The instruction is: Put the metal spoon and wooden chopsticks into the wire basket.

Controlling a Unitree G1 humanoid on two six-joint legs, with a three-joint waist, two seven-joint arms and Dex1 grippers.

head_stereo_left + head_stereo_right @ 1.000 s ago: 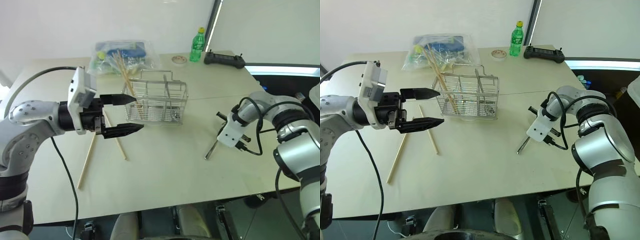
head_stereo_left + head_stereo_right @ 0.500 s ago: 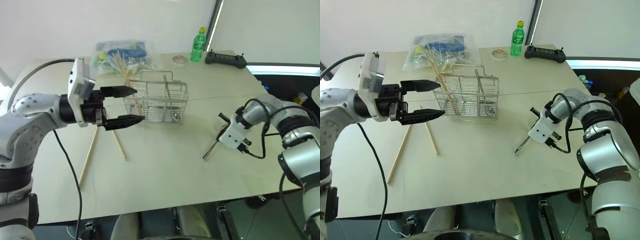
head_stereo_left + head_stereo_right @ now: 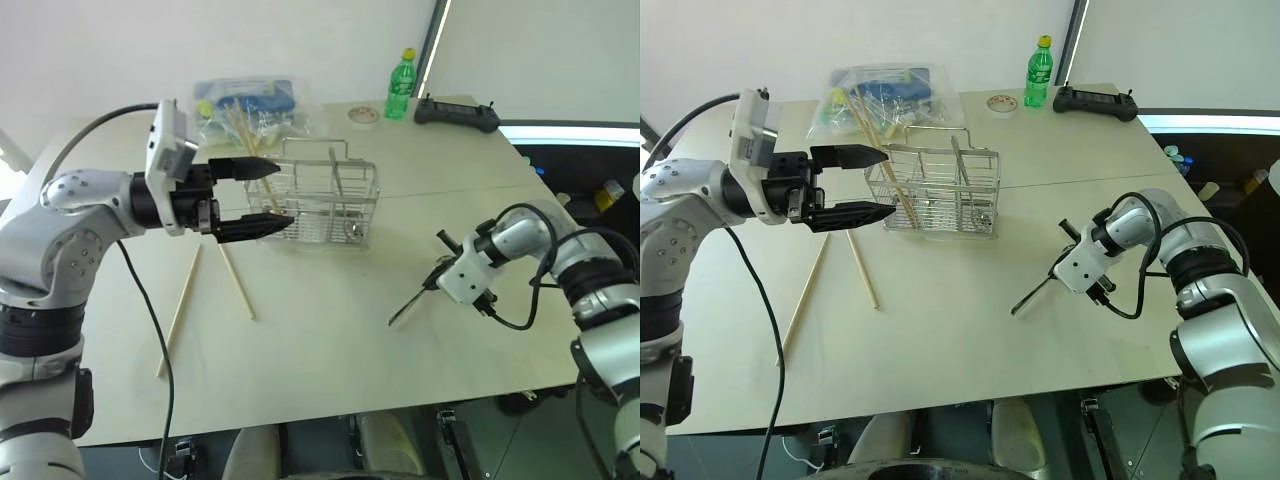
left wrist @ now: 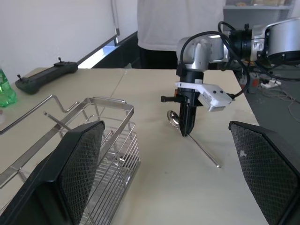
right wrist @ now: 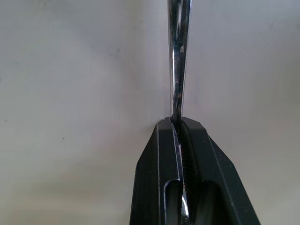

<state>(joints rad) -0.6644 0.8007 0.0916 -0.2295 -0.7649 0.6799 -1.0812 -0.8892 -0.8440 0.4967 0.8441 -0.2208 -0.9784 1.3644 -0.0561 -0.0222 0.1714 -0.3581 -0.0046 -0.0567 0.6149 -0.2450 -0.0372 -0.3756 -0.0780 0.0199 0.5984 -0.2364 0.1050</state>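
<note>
Slim shiny metal spoon (image 3: 1032, 295) (thin straight handle) sits pinched in the clamped right gripper (image 3: 1068, 268); the left gripper (image 3: 875, 183) gapes wide, empty, beside the silver wire basket (image 3: 940, 190).

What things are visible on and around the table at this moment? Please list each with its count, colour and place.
table: one, pale beige, carries everything.
wire basket: one, silver, on the table toward its far left.
wooden chopsticks in the basket: a few, pale tan, leaning out of its left end.
wooden chopsticks on the table: two, pale tan, lying left of the basket.
metal spoon: one, silver, pinched in the right tool, handle slanting down to the table.
plastic bag: one, clear, behind the basket.
bottle: one, green, at the far edge.
tape roll: one, beside the bottle.
controller: one, black, at the far right.
left tool: open, beside the basket.
right tool: shut on the spoon.
</note>
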